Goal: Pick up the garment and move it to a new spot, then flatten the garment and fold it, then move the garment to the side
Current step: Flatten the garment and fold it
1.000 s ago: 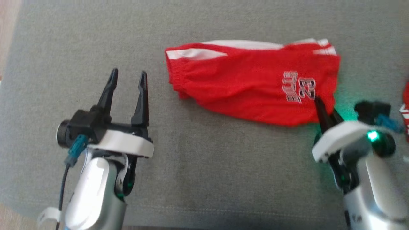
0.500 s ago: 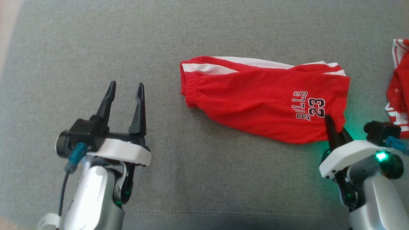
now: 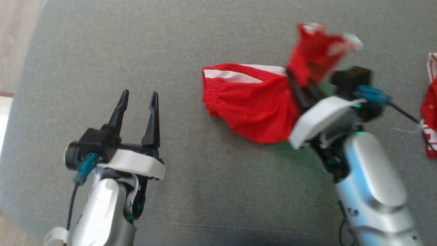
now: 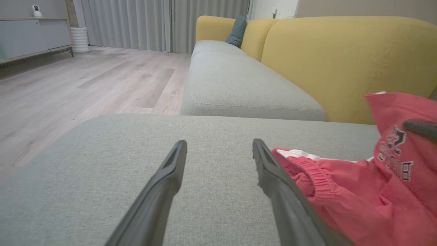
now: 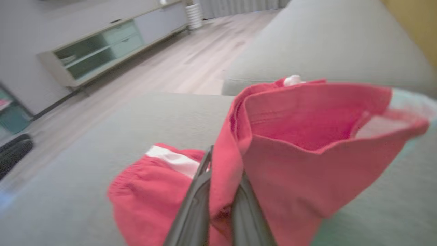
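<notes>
My right gripper (image 3: pixel 292 73) pinches the red garment (image 3: pixel 249 102) by its leg end, above the grey cushion (image 3: pixel 205 34), ready for folding I judge. The waistband lies on the cushion, and my left gripper (image 3: pixel 138 97) hovers beside it, spread and spare.

A home living room: yellow sofa (image 4: pixel 341 58), grey curtains (image 4: pixel 136 24), wooden floor (image 4: pixel 85 85).

R tool (image 5: pixel 225 165) clamps red shorts (image 5: pixel 307 143) hem, raised above grey cushion (image 5: pixel 136 116), waistband end resting on it.

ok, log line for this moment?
right claw: shut on red shorts, one end lifted | left claw: open, empty | surface: grey cushion
</notes>
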You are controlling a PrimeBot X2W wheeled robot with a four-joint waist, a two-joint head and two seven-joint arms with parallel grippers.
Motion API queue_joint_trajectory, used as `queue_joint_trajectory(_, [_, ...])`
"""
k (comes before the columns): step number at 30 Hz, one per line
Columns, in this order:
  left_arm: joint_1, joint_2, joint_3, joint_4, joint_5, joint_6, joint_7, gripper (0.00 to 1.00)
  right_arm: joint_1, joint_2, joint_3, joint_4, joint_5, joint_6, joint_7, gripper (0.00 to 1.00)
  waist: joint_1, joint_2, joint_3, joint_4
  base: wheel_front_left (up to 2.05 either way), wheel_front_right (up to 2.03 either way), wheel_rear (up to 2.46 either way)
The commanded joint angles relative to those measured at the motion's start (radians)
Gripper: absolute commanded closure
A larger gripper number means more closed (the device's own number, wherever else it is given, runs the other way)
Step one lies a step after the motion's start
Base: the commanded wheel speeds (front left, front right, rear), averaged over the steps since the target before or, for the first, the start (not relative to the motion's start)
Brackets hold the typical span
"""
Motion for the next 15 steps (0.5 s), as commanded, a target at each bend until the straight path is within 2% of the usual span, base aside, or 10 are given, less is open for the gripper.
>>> queue_joint_trajectory(1, [-0.014, 0.013, 0.027, -0.031, -0.004, 0.005, -0.005, 0.00, -0.043, 0.004, 0.082, -0.019, 0.035, -0.001, -0.002, 1.00, 0.0000, 0.0000, -0.003, 0.017, 0.00, 0.00, 0.00])
queue_joint_trajectory(9, [-0.015, 0.013, 0.012, -0.034, -0.021, 0.014, -0.005, 0.00, -0.094, 0.004, 0.324, 0.115, 0.167, -0.001, -0.046, 1.00, 0.0000, 0.0000, 0.012, 0.065, 0.00, 0.00, 0.00])
queue_joint_trajectory(15, [-0.011, 0.013, 0.013, -0.036, -0.024, 0.019, -0.005, 0.00, -0.084, 0.004, 0.416, 0.172, 0.197, -0.001, -0.072, 1.00, 0.0000, 0.0000, 0.021, 0.067, 0.00, 0.00, 0.00])
